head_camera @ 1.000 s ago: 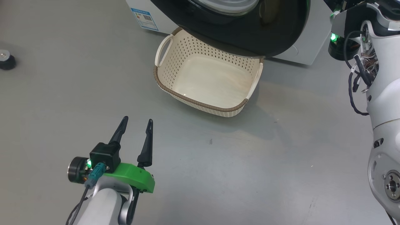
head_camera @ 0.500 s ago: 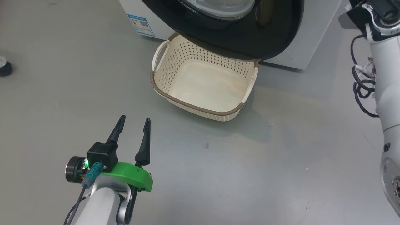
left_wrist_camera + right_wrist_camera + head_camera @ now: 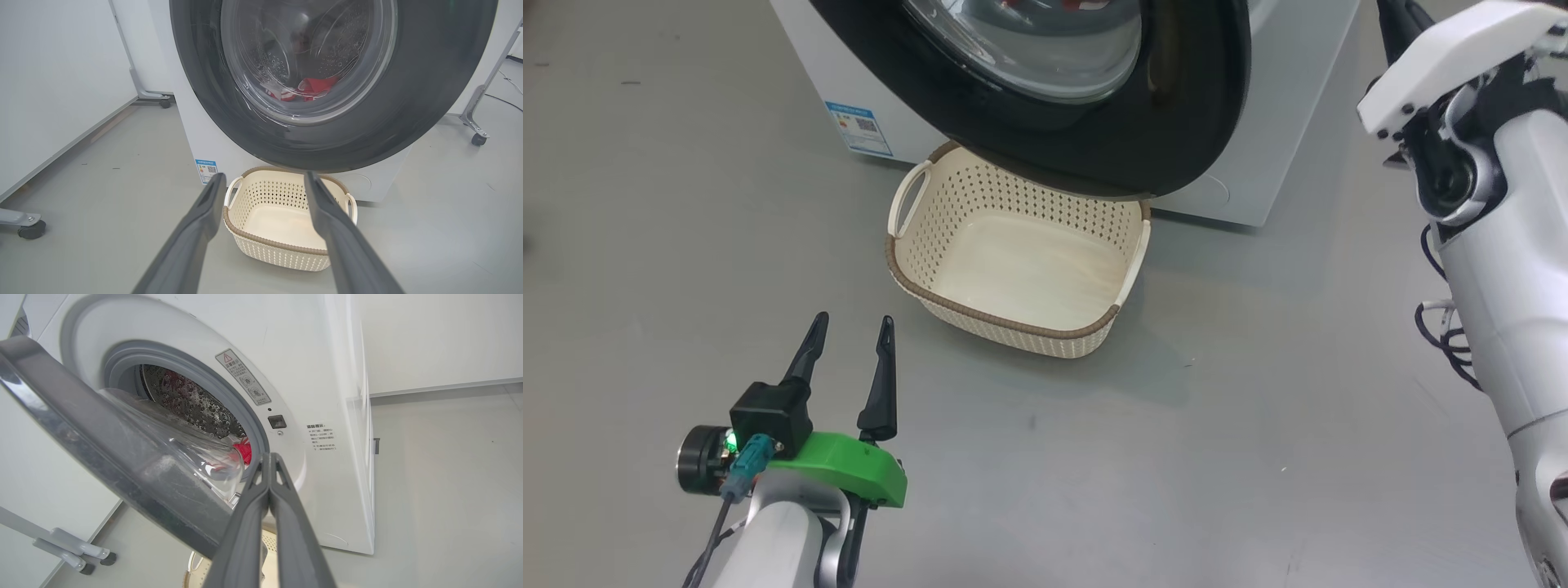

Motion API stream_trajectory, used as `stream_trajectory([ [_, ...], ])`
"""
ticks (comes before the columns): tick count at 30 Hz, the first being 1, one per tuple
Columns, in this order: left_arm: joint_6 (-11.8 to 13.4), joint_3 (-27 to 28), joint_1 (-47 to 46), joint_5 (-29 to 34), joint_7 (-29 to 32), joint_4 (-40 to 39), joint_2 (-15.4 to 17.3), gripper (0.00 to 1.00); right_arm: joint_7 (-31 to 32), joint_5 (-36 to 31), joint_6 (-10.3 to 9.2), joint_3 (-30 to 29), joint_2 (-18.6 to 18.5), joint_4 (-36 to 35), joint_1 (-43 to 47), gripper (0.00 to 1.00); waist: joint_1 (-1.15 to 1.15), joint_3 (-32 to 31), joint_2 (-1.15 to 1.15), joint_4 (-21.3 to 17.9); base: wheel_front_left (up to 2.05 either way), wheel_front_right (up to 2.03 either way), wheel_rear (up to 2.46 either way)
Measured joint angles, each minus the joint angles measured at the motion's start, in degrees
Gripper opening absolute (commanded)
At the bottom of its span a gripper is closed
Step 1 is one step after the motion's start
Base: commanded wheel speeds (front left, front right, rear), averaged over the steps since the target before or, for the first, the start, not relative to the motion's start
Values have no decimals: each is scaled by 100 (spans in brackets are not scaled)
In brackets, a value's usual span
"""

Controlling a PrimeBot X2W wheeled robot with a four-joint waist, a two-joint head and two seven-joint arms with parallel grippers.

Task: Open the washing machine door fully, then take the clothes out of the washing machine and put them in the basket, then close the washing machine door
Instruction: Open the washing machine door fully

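- Left pincer (image 3: 854,318) hovers spread and empty over the floor, near the basket (image 3: 1013,200).
- Right pincer (image 3: 267,455), pressed together and empty, points just beside the door (image 3: 102,449) edge.
- Door stands ajar, seemingly not fully open yet.
- Clothes (image 3: 314,85) lie in the drum; basket is empty, so unloading and closing remain.

My head camera is looking down from up high at the floor (image 3: 1258,408), the basket (image 3: 1013,200) and the lower part of the washing machine door (image 3: 1192,106). My left wrist camera is sitting low, looking along my left fingers (image 3: 192,241) at that same basket and door. My right wrist camera is looking close up, past the door, into the washing machine (image 3: 310,375).
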Motion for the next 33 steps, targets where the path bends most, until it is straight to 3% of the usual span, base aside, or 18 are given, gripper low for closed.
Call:
stream_trajectory([
  [13, 53, 268, 240, 53, 0, -25, 14, 100, -1405, -1190, -32, 704, -214, -511, 1158, 0, 0, -464, 0, -527, 0, 0, 0],
  [20, 55, 344, 286, 129, 0, -66, 49, 100, -2096, -1480, -393, 719, -289, -799, 1817, 0, 0, -633, 0, -759, 0, 0, 0],
  [24, 57, 452, 370, 154, 0, -101, 59, 100, -2132, -1483, -671, 619, -270, -905, 2276, 0, 0, -716, 0, -840, 0, 0, 0],
  [33, 98, 500, 521, 204, 0, -122, 75, 100, -2131, -1522, -1069, 298, -92, -1391, 2976, 0, 0, -847, 0, -974, 0, 0, 0],
])
